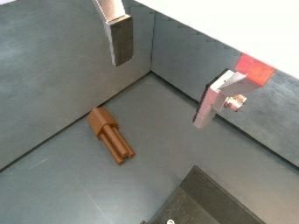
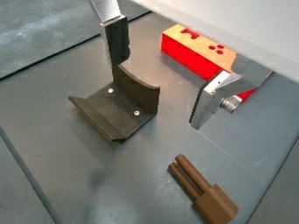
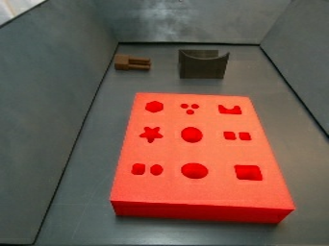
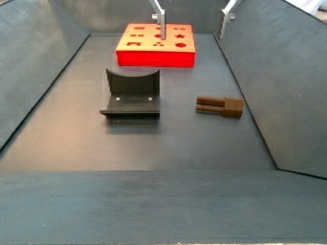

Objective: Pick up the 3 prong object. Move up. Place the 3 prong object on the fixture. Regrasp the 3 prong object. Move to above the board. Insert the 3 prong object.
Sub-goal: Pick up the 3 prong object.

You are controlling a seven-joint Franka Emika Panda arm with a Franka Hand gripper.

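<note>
- On the dark floor of the walled bin, the 3 prong object (image 4: 219, 105) lies flat on its side, untouched, with bare floor all round it; both wrist views (image 1: 112, 136) (image 2: 204, 187) show its prongs running along the floor from a blocky brown body.
- Beside it, near but clearly apart, the fixture (image 4: 132, 93) stands upright on its base plate, nothing resting in the curved notch of its top; a wrist view (image 2: 118, 107) shows screw heads on its base.
- Beyond the fixture, the board (image 4: 159, 45) sits at the far end of the bin in a side view, well apart from the peg; seen from the opposite end (image 3: 195, 151), it fills the foreground, its cutouts unoccupied, with the fixture (image 3: 202, 62) and the object (image 3: 131, 63) behind it near the back wall.
- Above the scene, the gripper (image 2: 163, 72) hangs high over the floor with jaws spread wide and nothing between them; its silver fingers (image 1: 118, 38) with dark pads appear in both wrist views, touching no piece.
- At the top edge of a side view, only the finger tips (image 4: 159, 14) show, above the board's end of the bin.
</note>
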